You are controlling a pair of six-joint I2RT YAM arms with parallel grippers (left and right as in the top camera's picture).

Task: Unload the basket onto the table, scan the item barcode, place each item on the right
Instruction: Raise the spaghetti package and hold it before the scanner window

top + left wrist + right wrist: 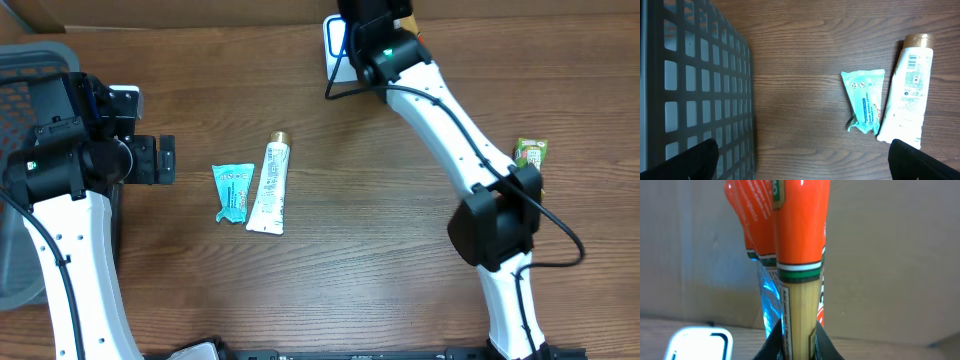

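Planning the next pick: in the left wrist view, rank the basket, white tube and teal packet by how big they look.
1. Basket: largest, though cut off by the frame and probably nearer the camera.
2. White tube: clearly longer than the packet.
3. Teal packet: smallest.

Wood-grain table (380,250), glossy orange packet (800,225), dark plastic grid basket (655,100)

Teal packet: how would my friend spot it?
On the wooden table, left of centre, two things lie side by side. The teal packet is the left one, short and crumpled; the white tube beside it is longer, with a gold cap.
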